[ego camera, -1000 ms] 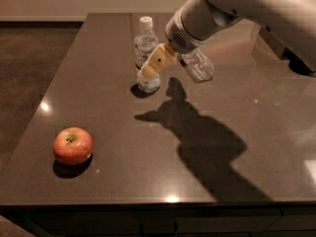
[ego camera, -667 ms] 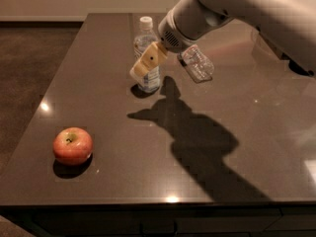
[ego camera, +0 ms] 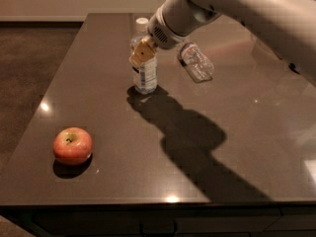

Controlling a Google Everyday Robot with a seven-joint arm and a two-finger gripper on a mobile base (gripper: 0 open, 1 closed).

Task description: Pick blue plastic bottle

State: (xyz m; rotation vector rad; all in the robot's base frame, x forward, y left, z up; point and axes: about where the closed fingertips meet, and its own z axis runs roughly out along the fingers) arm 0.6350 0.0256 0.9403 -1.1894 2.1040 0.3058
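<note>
The blue plastic bottle [ego camera: 145, 77] stands upright on the dark table [ego camera: 98, 83], left of its middle and toward the far side. It is clear, with a white cap and a blue-and-white label. My gripper [ego camera: 142, 53], with tan pads, is at the bottle's upper body and overlaps it in the camera view. The white arm reaches in from the upper right. Whether the gripper touches the bottle cannot be told.
A smaller clear ridged bottle [ego camera: 196, 63] lies on its side just right of the upright one, partly under my arm. A red apple [ego camera: 72, 145] sits near the table's front left. The arm's shadow falls across the table's middle.
My gripper has moved slightly left toward the upright bottle, at about the same height. The upright bottle has shifted slightly left; the lying bottle and the apple have not moved.
</note>
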